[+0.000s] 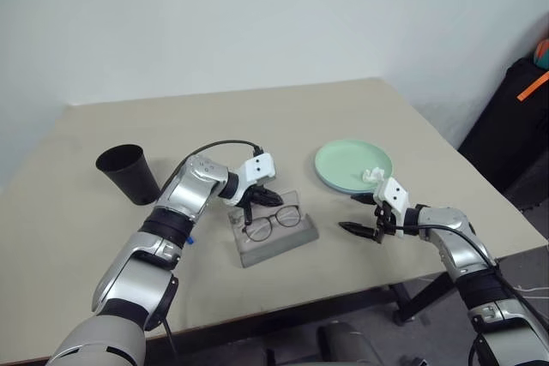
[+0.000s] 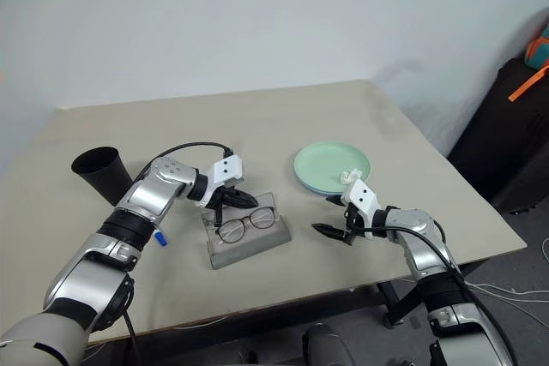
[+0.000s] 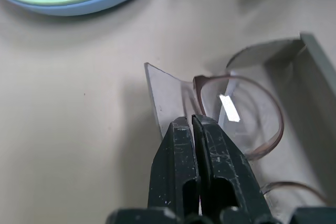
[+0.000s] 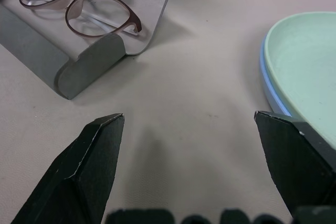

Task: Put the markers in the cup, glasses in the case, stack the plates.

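The glasses (image 1: pixel 274 220) lie in the open grey case (image 1: pixel 283 244) at the middle of the table. My left gripper (image 1: pixel 250 209) is shut, its tips down at the case's back right part behind the right lens; I cannot tell whether anything is pinched between the fingertips (image 3: pixel 181 129). The mint green plate (image 1: pixel 347 160) rests on the light blue plate (image 4: pixel 268 85) to the right of the case. My right gripper (image 1: pixel 347 213) hangs open between the case and the plates, holding nothing. The black cup (image 1: pixel 129 173) stands at the left. A marker's blue end (image 2: pixel 160 237) peeks out under my left forearm.
A small crumpled white tissue (image 1: pixel 373 176) sits on the plates' near rim. The table's front edge (image 1: pixel 343 293) runs close below the case. A dark bag (image 1: pixel 515 117) with an orange strap stands off the table at the right.
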